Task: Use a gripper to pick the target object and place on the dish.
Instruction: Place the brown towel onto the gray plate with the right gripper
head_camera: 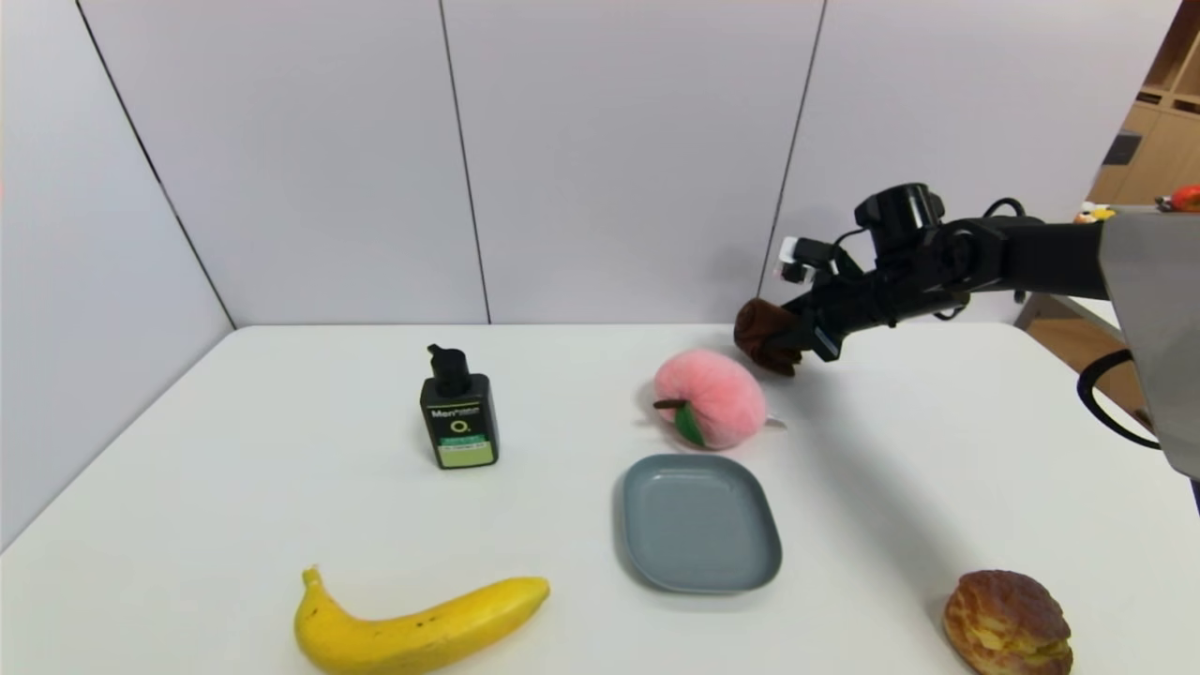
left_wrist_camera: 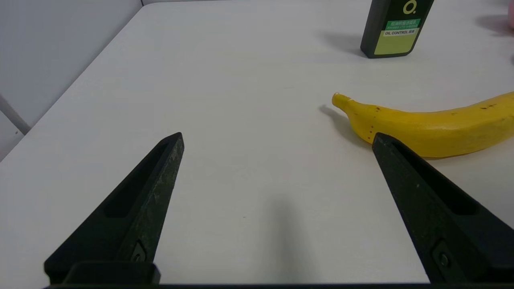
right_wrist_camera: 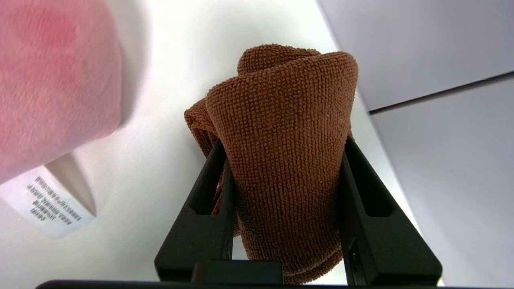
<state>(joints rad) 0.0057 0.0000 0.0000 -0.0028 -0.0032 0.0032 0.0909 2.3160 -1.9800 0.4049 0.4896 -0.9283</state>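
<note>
The right claw (head_camera: 786, 349) is clamped on the brown towel (head_camera: 761, 333), holding it clear of the counter (head_camera: 281, 394) just behind the plush peach (head_camera: 710, 397), likely so it can lift the towel up and away, while the left claw (left_wrist_camera: 277, 140) sits parked, spread wide, near the banana (left_wrist_camera: 433, 128).

Brown rolled towel (head_camera: 761, 334) off table, behind pink peach; grey-blue dish (head_camera: 701, 522) flat, bare.

Towel (head_camera: 761, 330): dark brown, fine looped weave. Dish (head_camera: 698, 522): plain grey-blue. Plush peach (head_camera: 710, 398): pink, green leaf, brown stem, white tag. Banana (head_camera: 412, 626): yellow, small dark specks. Bottle (head_camera: 457, 412): black, green and white label. Bun (head_camera: 1008, 623): golden brown, crackled. Surface (head_camera: 281, 487): white. End effectors (right_wrist_camera: 281, 168): black.
</note>
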